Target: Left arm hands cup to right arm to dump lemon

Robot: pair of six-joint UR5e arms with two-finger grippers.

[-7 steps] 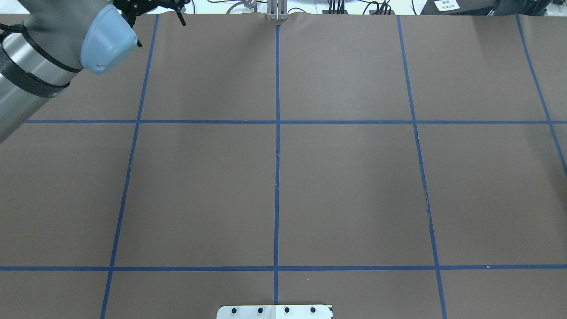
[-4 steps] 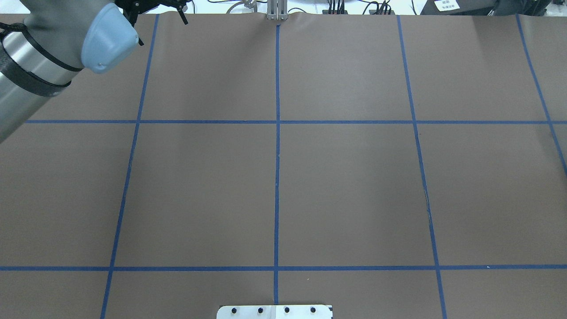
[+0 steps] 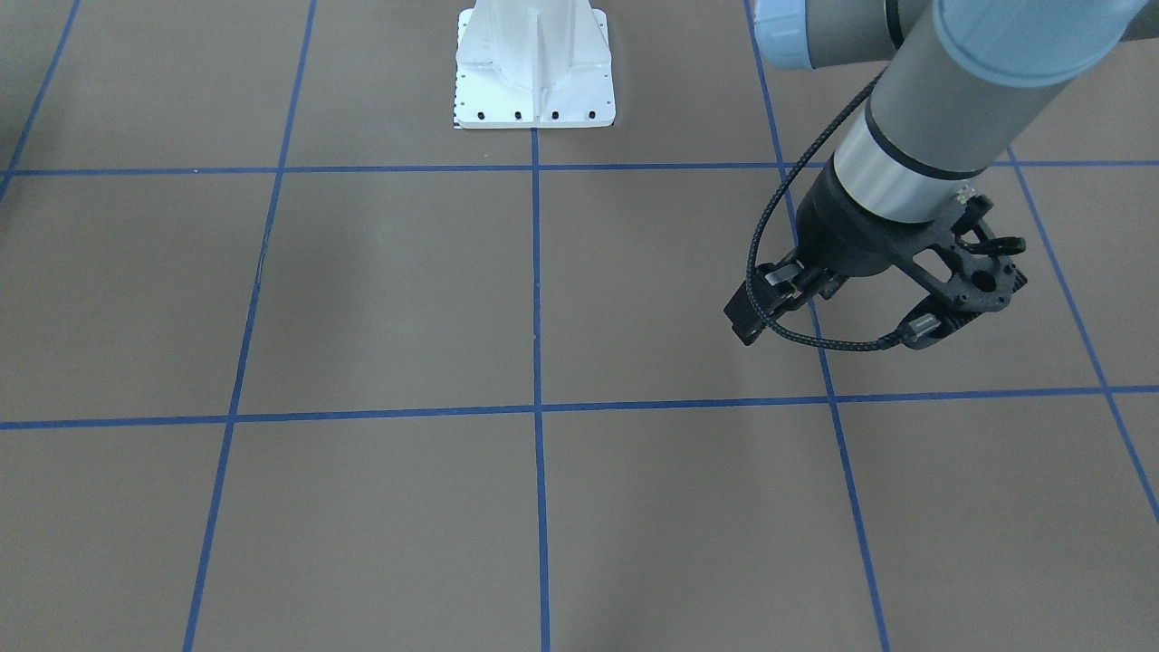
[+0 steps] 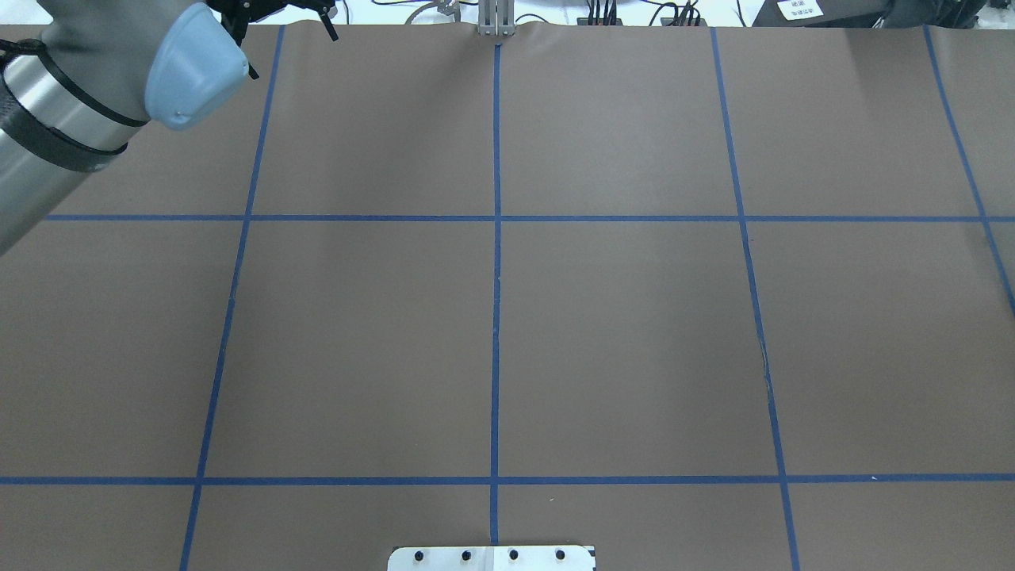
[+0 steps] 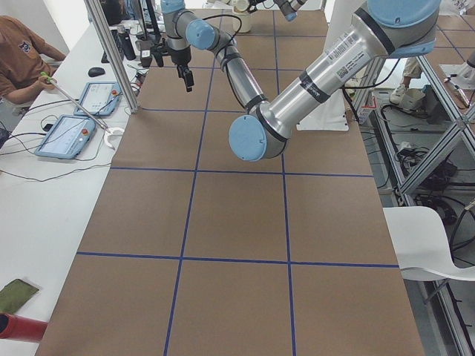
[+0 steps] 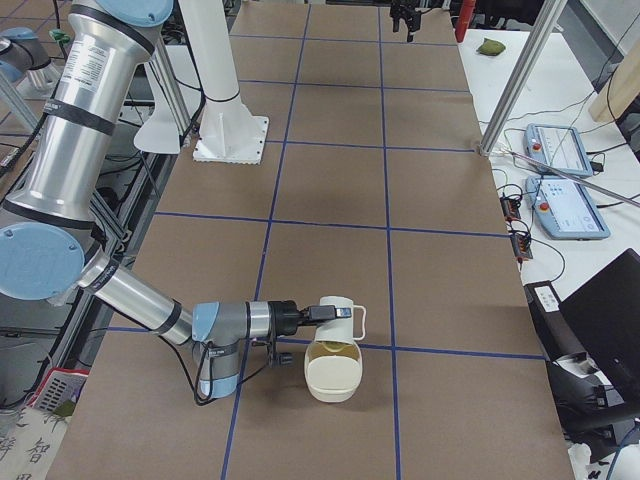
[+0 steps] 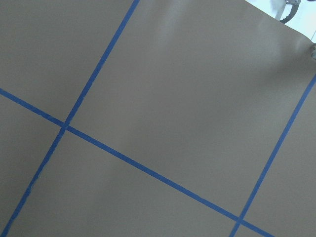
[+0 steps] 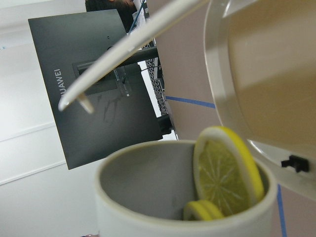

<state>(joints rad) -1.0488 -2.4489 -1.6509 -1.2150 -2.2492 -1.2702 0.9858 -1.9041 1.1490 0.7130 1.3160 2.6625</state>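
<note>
Exterior right view, white ceramic cup (image 6: 340,310) at the tip of the right gripper (image 6: 320,314), over a cream plastic bowl (image 6: 330,385) on the brown desk (image 6: 440,270), yellow lemon slices (image 8: 224,170) inside the cup, left gripper (image 3: 759,308) far off, cannot tell whether either's jaws are open or closed

The brown paper-covered desk (image 7: 168,89) fills the frame at a slant. Blue tape lines (image 7: 148,170) mark it: one long line runs from the left edge to the lower right, crossing a second line on the left and a third near the bottom right. At the top right corner the paper ends against a white strip (image 7: 307,19), where a small grey metal piece (image 7: 291,6) shows.
</note>
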